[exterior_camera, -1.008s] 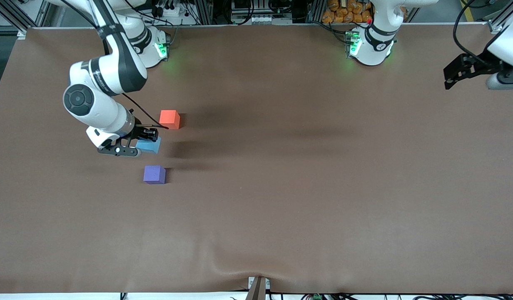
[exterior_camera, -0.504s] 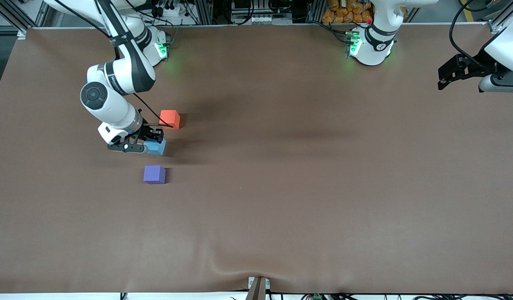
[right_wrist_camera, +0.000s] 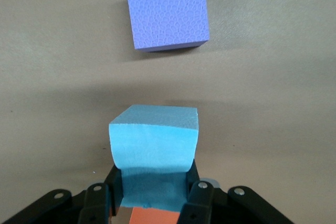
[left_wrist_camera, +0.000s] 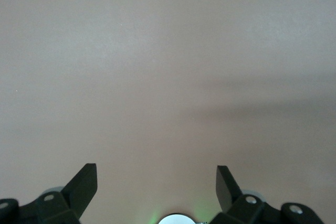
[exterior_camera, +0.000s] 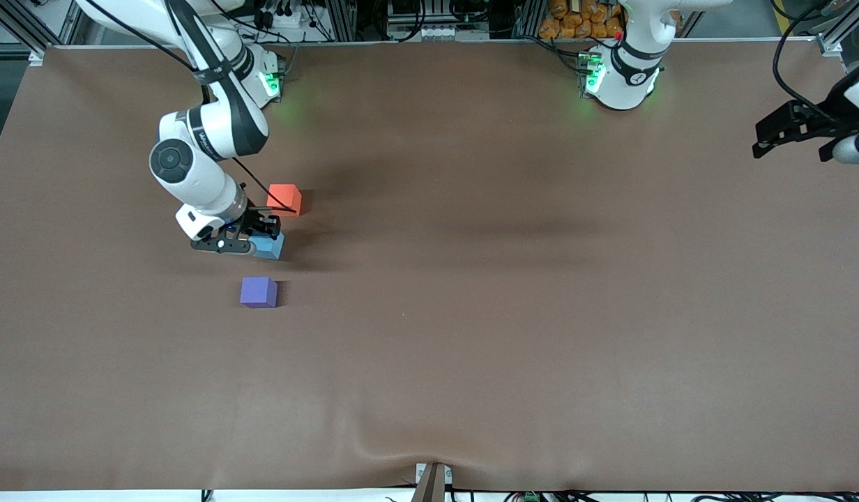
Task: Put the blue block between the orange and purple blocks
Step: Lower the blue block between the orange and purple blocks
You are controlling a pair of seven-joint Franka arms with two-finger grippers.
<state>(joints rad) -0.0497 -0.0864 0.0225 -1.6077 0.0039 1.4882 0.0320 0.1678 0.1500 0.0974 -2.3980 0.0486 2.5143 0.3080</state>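
Note:
My right gripper point(exterior_camera: 264, 241) is shut on the light blue block point(exterior_camera: 271, 246) and holds it low over the table, in the gap between the orange block point(exterior_camera: 284, 199) and the purple block point(exterior_camera: 258, 291). I cannot tell whether the blue block touches the table. In the right wrist view the fingers point(right_wrist_camera: 195, 190) squeeze the blue block point(right_wrist_camera: 155, 148); the purple block point(right_wrist_camera: 165, 9) lies apart from it, and the orange block point(right_wrist_camera: 155, 216) shows under the jaws. My left gripper point(exterior_camera: 774, 132) is open and empty at the left arm's end of the table, and it point(left_wrist_camera: 156, 182) sees only bare mat.
The brown mat point(exterior_camera: 513, 314) covers the table. The two arm bases point(exterior_camera: 621, 77) stand along the edge farthest from the front camera. A small clamp point(exterior_camera: 431, 481) sits at the near edge.
My right gripper has carried the blue block a little toward the left arm's end, into the gap between the orange and purple blocks. The left gripper has shifted slightly.

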